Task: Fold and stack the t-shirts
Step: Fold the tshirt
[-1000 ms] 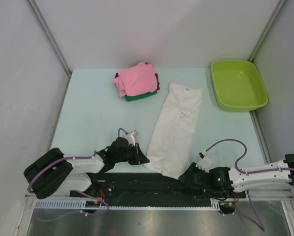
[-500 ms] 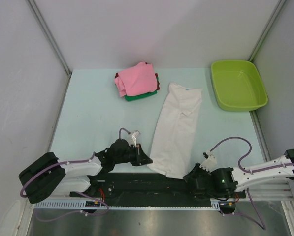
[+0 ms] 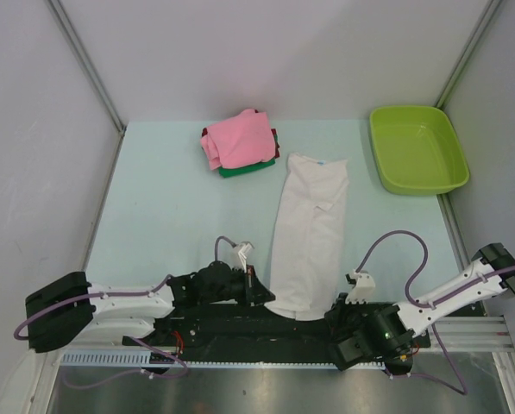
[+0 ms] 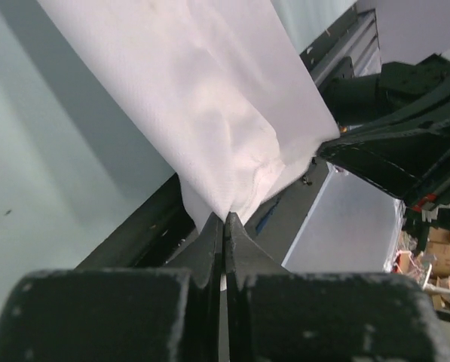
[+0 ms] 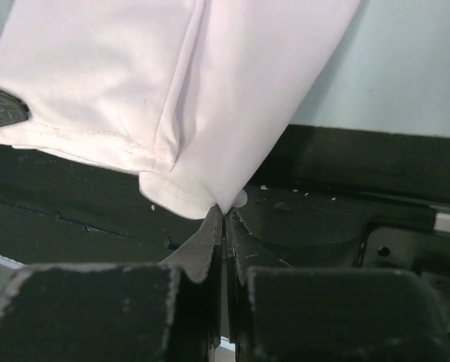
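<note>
A white t-shirt [image 3: 310, 226], folded into a long narrow strip with a small blue neck label at its far end, lies lengthwise on the table and hangs over the near edge. My left gripper [image 3: 264, 291] [image 4: 225, 219] is shut on the shirt's near-left hem corner [image 4: 209, 136]. My right gripper [image 3: 333, 312] [image 5: 225, 213] is shut on the near-right hem corner [image 5: 194, 98]. A folded pile with a pink t-shirt [image 3: 242, 138] on top of dark red and green ones sits at the back.
A lime-green plastic tub [image 3: 415, 148] stands at the back right corner. The black mounting rail [image 3: 240, 323] runs along the near edge beneath both grippers. White walls enclose the table on the left, right and back.
Both grippers rose, lifting the white shirt's hem over the rail; the shirt straightened and slid nearer. The right gripper closed on its corner.
</note>
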Tool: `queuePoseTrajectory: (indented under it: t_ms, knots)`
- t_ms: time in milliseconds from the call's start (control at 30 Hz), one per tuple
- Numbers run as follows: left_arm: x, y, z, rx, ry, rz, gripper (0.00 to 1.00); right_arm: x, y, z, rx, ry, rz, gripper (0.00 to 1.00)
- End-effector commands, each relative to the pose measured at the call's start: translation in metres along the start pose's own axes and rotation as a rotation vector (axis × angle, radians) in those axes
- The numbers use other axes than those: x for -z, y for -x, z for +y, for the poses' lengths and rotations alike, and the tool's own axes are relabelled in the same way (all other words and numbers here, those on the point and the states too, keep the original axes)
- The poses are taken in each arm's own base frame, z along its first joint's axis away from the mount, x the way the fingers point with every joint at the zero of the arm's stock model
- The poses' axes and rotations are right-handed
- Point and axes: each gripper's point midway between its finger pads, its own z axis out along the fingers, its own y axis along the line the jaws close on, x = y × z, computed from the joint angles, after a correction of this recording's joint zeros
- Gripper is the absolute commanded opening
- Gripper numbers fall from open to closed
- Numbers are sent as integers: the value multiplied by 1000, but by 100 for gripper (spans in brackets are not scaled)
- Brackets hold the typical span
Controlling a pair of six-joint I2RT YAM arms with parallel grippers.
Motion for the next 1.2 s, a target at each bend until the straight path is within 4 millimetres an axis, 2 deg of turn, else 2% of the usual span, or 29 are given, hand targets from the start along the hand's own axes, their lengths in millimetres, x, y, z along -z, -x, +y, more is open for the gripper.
queuePoseTrajectory:
  t_ms: [0,67,100,167,200,267,300,333,367,400,433,467,500,533,567,600,633,667,700,733,800,833,867,933,967,1000,1067,1100,1167]
  knots:
    - [2,30,-17,-8,5,-113,0,13,49,15,-281,44,-175,0]
    - [4,47,-14,-56,69,-167,0,16,64,12,-293,56,-216,0]
    - [4,58,-25,-74,58,-187,0,17,70,9,-294,51,-234,0]
    - [3,68,-26,-119,80,-195,0,17,83,6,-282,54,-270,0]
    - [1,75,-41,-141,34,-193,0,19,88,6,-270,63,-277,0]
    - [-5,81,-42,-184,56,-178,0,20,102,6,-267,71,-323,0]
    - [-7,88,-53,-196,39,-182,0,24,112,8,-232,95,-351,0]
    - [-8,91,-53,-200,40,-183,0,25,118,9,-221,100,-372,0]
    - [-13,92,-51,-203,48,-180,0,26,122,14,-220,120,-387,0]
    - [-14,93,-57,-203,19,-170,0,27,134,16,-227,121,-430,0]
    - [-16,99,-56,-198,17,-176,0,28,140,14,-125,107,-445,0]
    - [-17,101,-55,-190,15,-174,0,29,143,28,-161,144,-450,0]
    - [-19,104,-55,-186,11,-178,0,26,152,26,-177,113,-462,0]
    - [-19,108,-52,-179,9,-179,0,27,156,25,-70,97,-464,0]
    - [-18,110,-51,-171,9,-180,0,27,162,40,-113,135,-467,0]
    - [-19,112,-51,-169,4,-184,0,24,158,45,-85,148,-427,0]
    - [-18,114,-48,-166,9,-187,0,13,165,39,-88,108,-438,0]
    - [-19,115,-47,-165,10,-183,0,10,170,51,-52,137,-441,0]
    - [-18,116,-45,-164,13,-186,0,4,162,58,-40,165,-379,0]
    - [-18,118,-43,-161,17,-188,0,-4,176,60,-90,160,-399,0]
    - [-17,118,-40,-159,24,-190,0,-25,165,63,-22,163,-329,0]
    - [-17,120,-35,-152,35,-192,0,-33,176,64,-52,159,-348,0]
    - [-17,121,-34,-143,31,-192,0,-46,174,59,-44,133,-329,0]
    - [-17,126,-24,-124,44,-200,0,-55,177,59,-43,144,-311,0]
    - [-18,126,-23,-118,38,-193,0,-61,187,46,-73,107,-326,0]
    - [-18,130,-22,-117,33,-200,0,-65,185,41,-82,110,-311,0]
    - [-20,137,-11,-101,52,-204,0,-67,195,22,-131,69,-327,0]
    - [-21,141,-14,-102,34,-207,0,-65,196,16,-141,68,-331,0]
    - [-26,147,-6,-95,49,-201,0,-63,197,4,-152,46,-336,0]
